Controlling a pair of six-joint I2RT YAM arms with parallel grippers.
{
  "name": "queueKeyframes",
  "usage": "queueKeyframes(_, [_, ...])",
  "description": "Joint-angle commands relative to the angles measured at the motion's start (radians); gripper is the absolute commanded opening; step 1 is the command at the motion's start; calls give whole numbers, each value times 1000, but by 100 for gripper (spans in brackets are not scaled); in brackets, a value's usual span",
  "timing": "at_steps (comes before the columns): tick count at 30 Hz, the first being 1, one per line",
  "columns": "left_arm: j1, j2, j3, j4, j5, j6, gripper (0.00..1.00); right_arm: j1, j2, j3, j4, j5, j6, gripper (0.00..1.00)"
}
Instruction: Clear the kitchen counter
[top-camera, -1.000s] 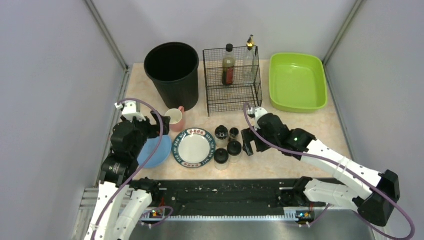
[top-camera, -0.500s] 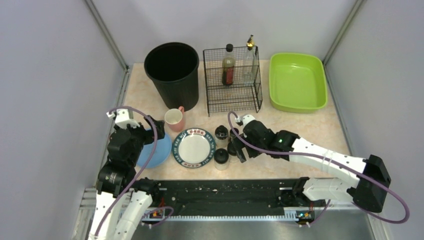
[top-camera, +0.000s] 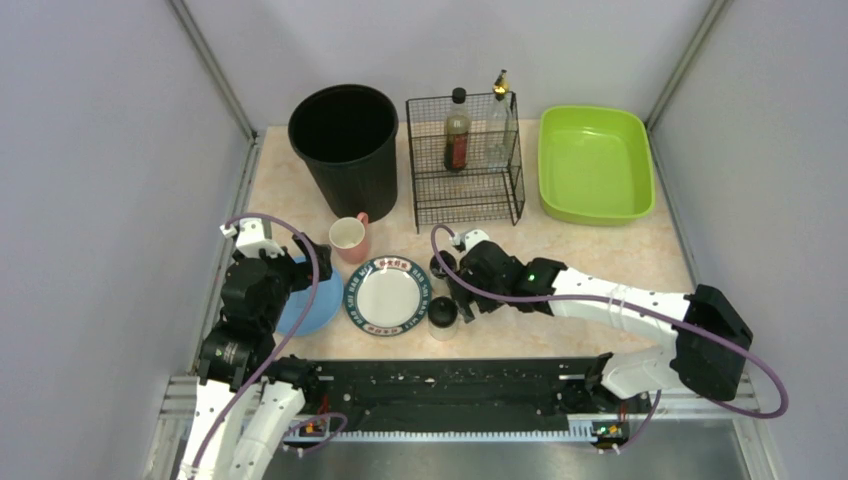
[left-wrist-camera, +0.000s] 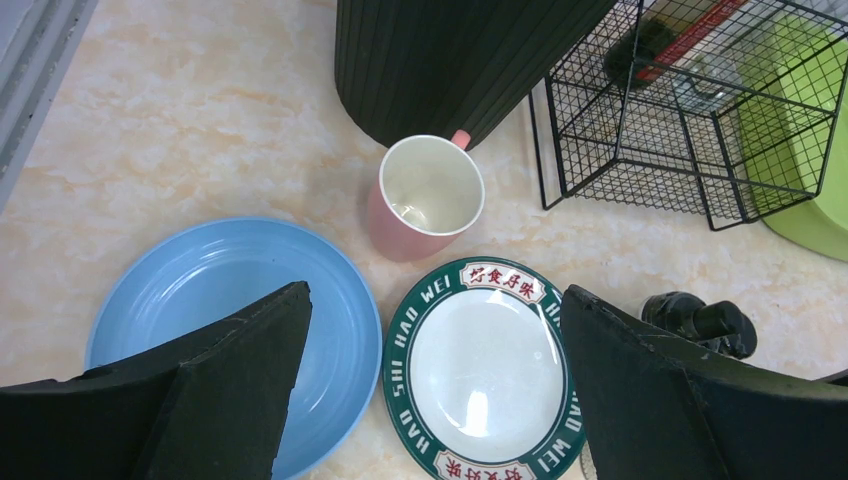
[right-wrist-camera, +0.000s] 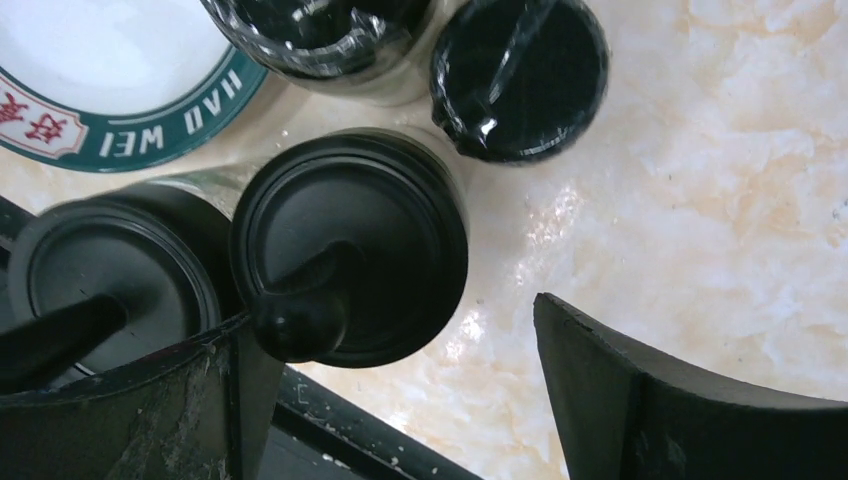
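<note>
Desk (top-camera: 620, 245): beige speckled top between grey walls, carrying all items; rear row: black bin (top-camera: 345, 145), wire rack (top-camera: 465, 165) holding two bottles, lime-green tray (top-camera: 594, 165); front: pink mug (top-camera: 350, 238), blue plate (top-camera: 315, 300) touching a green-rimmed white plate (top-camera: 387, 295), four black-lidded jars (right-wrist-camera: 350, 245) clustered just beside it; left jaws: released, spread wide above both plates; right jaws: released, low over the jars, one lid between them, nothing grasped.
</note>
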Motion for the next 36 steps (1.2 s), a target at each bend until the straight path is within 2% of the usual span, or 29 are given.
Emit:
queueKeyframes(1, [-3, -4, -8, 14, -6, 12, 99, 19, 22, 61, 93, 24, 20, 89])
queueKeyframes(18, [-3, -8, -13, 16, 1, 16, 99, 19, 109, 101, 170, 49, 44, 91])
queueKeyframes(21, [-3, -7, -13, 15, 2, 16, 99, 20, 112, 90, 181, 64, 48, 87])
queueKeyframes(25, [-3, -5, -13, 17, 6, 16, 99, 19, 111, 85, 174, 79, 46, 76])
queueKeyframes(28, [-3, -2, -13, 17, 8, 16, 99, 20, 109, 87, 156, 97, 41, 63])
queueKeyframes(36, [-3, 4, -12, 21, 15, 19, 99, 28, 63, 104, 87, 147, 31, 9])
